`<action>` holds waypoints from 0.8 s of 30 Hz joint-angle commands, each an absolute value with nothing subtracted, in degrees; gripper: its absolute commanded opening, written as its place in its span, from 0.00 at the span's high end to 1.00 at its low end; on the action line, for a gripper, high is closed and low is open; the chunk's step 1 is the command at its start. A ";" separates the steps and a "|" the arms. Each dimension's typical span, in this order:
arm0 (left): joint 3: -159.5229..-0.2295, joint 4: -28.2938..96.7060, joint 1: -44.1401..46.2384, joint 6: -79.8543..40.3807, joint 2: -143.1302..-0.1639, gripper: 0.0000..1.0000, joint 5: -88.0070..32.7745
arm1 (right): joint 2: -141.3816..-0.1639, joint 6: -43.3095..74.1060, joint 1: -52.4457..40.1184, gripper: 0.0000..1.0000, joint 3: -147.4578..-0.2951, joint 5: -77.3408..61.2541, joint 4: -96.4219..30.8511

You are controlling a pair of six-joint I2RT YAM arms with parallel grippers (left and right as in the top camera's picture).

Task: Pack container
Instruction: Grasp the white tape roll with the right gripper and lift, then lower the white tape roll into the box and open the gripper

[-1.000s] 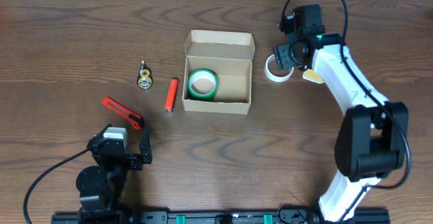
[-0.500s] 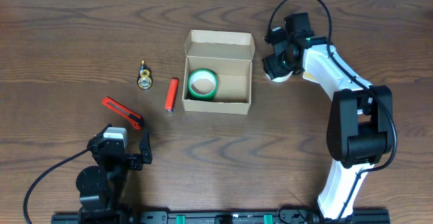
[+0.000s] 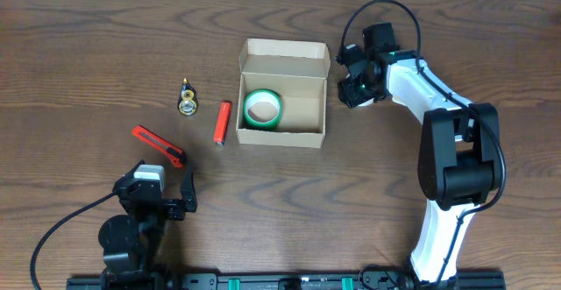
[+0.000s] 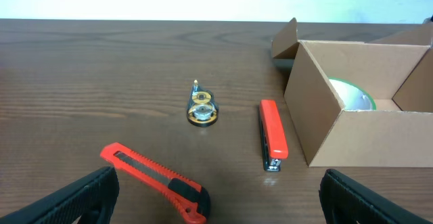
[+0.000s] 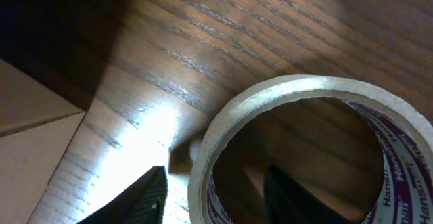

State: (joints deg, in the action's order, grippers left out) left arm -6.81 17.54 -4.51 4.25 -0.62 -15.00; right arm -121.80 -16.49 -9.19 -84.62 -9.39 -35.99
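- Overhead: the container (image 3: pixel 285 62) sat open on the counter (image 3: pixel 88 71), a green tape roll (image 3: pixel 262 108) inside and the right gripper (image 3: pixel 355 87) just beside its right wall.
- Left wrist: the left gripper (image 4: pixel 216 204) rested, jaws spread wide and empty.
- Right wrist: jaws straddled the wall of the clear tape roll (image 5: pixel 270 92), unclenched; a square pinch and a high lift looked wise.

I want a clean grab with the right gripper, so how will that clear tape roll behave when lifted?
The tape roll looks like a stiff ring, so it should probably hold shape under a pinch. Its glossy wall may be slippery. The right gripper straddles one wall, so the roll may swing off-centre when lifted.
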 commanded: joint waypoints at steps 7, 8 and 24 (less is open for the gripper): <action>-5.48 17.69 -4.86 3.62 -0.25 0.05 -14.83 | -122.30 -16.99 -10.48 0.74 -84.29 -6.00 -35.33; -5.48 17.69 -4.86 3.62 -0.25 0.05 -14.83 | -122.30 -16.99 -10.48 0.79 -84.29 -6.00 -35.31; -5.48 17.69 -4.86 3.62 -0.25 0.05 -14.83 | -114.30 -10.35 -11.27 0.99 -98.61 -5.30 -44.45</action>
